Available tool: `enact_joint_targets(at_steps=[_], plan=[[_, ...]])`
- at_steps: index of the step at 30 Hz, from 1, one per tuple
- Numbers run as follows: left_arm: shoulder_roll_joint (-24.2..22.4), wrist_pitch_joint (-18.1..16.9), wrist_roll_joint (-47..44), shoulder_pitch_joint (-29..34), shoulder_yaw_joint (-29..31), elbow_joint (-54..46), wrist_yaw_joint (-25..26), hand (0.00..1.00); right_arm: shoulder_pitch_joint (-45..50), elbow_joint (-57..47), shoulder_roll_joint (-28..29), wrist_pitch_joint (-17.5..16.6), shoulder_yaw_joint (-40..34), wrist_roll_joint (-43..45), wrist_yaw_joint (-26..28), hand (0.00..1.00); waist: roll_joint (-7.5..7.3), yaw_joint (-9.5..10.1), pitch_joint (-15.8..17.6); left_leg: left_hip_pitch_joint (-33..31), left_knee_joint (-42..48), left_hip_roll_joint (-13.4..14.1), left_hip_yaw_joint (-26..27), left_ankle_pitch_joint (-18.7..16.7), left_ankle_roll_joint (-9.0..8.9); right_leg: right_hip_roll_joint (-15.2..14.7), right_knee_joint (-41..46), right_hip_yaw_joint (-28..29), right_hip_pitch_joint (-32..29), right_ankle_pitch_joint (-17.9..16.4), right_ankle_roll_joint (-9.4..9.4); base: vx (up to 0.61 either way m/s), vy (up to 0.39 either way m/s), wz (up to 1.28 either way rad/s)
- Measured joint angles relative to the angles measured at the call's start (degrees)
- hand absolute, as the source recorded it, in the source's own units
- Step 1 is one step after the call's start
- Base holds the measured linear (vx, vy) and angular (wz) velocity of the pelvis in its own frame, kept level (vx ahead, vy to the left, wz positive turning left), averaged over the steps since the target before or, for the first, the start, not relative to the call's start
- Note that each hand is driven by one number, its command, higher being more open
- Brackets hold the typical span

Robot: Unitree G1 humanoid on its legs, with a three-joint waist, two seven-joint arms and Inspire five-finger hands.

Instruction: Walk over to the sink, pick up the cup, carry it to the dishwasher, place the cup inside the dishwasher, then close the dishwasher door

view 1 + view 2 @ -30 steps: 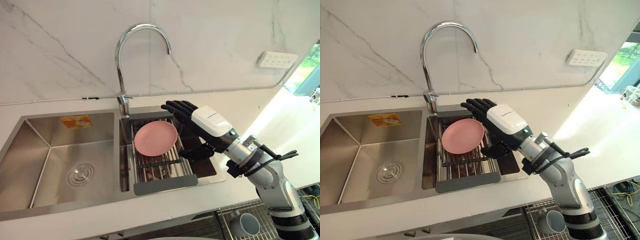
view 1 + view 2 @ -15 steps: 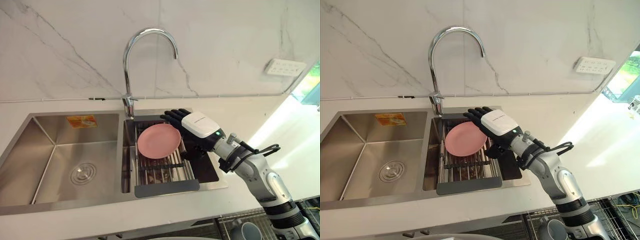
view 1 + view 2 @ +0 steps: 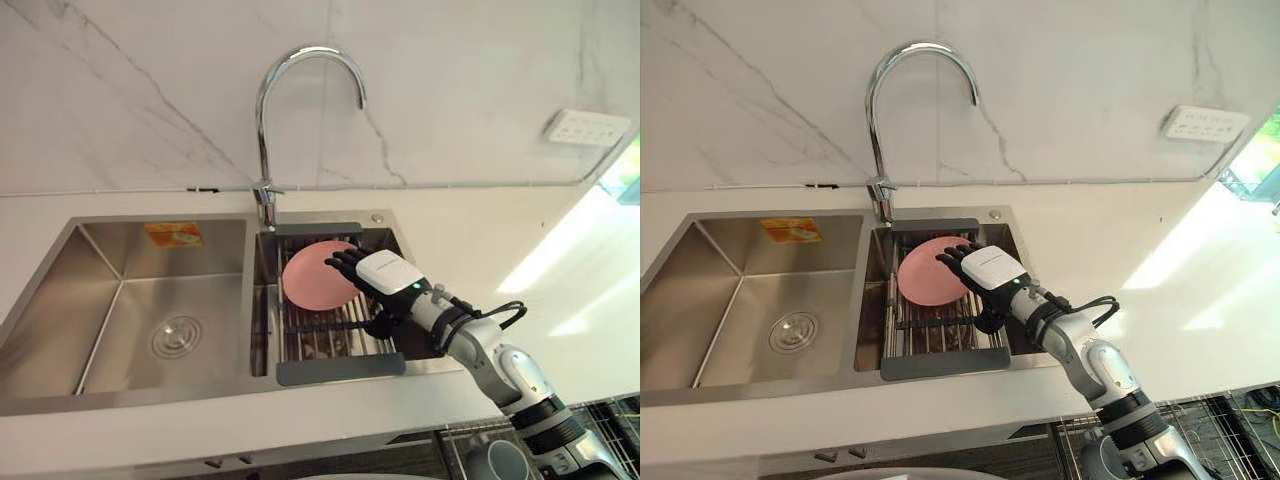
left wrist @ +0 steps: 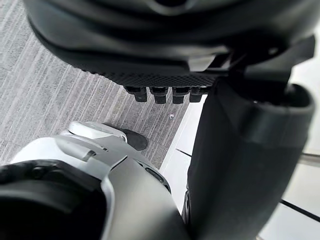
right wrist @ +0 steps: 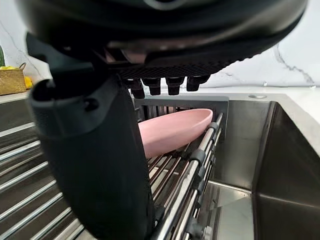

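Now, right hand point(image 3: 385, 273): mine, dark with a white back, fingers straight and apart, holding nothing, over the plate's right edge; whether it touches, I cannot tell.
Plate point(image 3: 308, 275): pink, round, matte, lying tilted on the rack.
Rack point(image 3: 340, 371): steel rods with grey end bars, across the right basin.
Sink point(image 3: 110, 320): brushed steel, two basins, round drain in the left one.
Tap point(image 3: 262, 120): chrome, arched.
Wall point(image 3: 450, 70): white veined marble, bearing a white socket point(image 3: 588, 127).
Counter point(image 3: 490, 230): smooth, white.
Cup point(image 3: 506, 462): grey, in a wire basket point(image 3: 1205, 420) below the counter's edge, well apart from my right hand.
Left hand point(image 4: 160, 50): fingers relaxed, empty, above grey ribbed floor point(image 4: 45, 100).
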Motion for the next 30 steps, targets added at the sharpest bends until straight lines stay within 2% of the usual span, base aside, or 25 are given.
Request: enact_joint_targets(at_steps=[13,17,23,24,30], plan=[[-0.19,1.08,-0.07,-0.24,-1.55,-2.08,0.25,1.0,-3.69,8.36,3.42,5.15,1.72,-5.02,-12.23,1.0,0.97,0.33,1.84,-0.24,0.26,-0.46,-1.28,0.08,0.04,-0.61,0.0,-1.37,0.54,0.04,0.13,-0.02,0.009,0.05],[-0.21,1.09,-0.98,-0.33,-1.99,-2.56,0.36,1.0,-4.8,11.21,4.83,6.88,1.74,-7.94,-17.73,1.0,1.12,0.94,2.45,-0.7,0.24,-0.54,-2.13,0.33,0.09,-0.72,0.0,-2.15,0.46,0.04,0.13,-0.03,0.001,0.09],[-0.38,1.23,-1.0,-0.23,-2.56,-3.62,0.43,1.0,-6.73,15.26,5.89,9.13,1.92,-10.58,-22.45,1.0,1.4,1.79,2.78,-1.16,0.18,-1.09,-3.23,0.73,0.16,-1.27,0.02,-3.26,0.53,0.06,0.2,-0.02,0.015,0.11],[-0.37,1.31,-1.0,-0.22,-2.56,-3.63,0.43,1.0,-7.43,16.33,6.17,9.24,2.34,-11.22,-22.95,0.0,1.4,1.78,2.79,-1.17,0.16,-1.19,-3.31,0.81,0.2,-1.36,0.02,-3.33,0.58,0.08,0.24,-0.05,0.025,0.04],[-0.3,1.29,-1.0,-0.22,-2.59,-3.66,0.38,1.0,-8.81,20.66,6.19,10.59,4.12,-12.79,-25.75,0.0,1.31,1.73,2.88,-1.21,-0.31,-1.42,-4.36,1.63,0.58,-1.64,0.01,-4.42,1.0,0.13,0.35,-0.05,0.005,0.09]])
